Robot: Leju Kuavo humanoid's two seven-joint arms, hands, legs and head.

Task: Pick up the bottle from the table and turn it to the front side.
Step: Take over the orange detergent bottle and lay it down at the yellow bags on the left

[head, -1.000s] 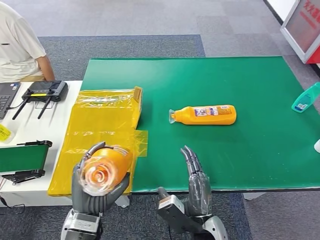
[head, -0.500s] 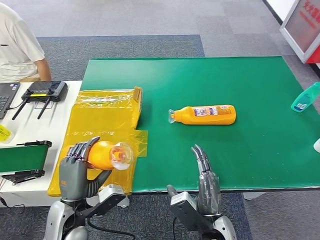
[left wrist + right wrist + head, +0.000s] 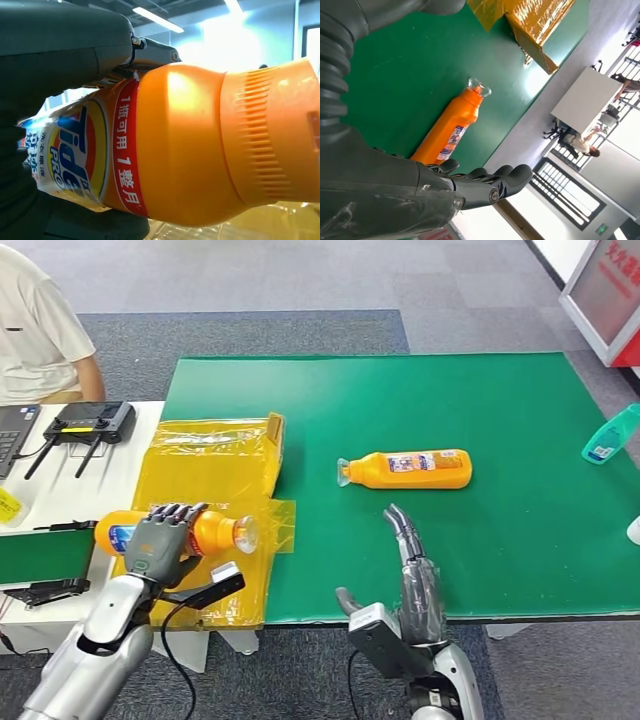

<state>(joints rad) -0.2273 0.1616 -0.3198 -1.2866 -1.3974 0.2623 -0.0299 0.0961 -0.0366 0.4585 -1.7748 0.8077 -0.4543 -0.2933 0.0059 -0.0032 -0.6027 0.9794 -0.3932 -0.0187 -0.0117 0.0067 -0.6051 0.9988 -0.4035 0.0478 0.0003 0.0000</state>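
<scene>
Bottle (image 3: 181,532), lower left of frame, gripped sideways in my left hand (image 3: 157,545), could slip mid-turn; my right hand (image 3: 411,585) hangs open, empty.

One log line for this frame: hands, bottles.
left hand: holds orange bottle sideways | right hand: open, empty | second bottle: lying on green table

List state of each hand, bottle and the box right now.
Left hand: grips an orange bottle, held level over the yellow box.
Right hand: open, holds nothing.
Second orange bottle: lying on its side on the green mat.
Teal bottle: lying at mat's edge.
</scene>
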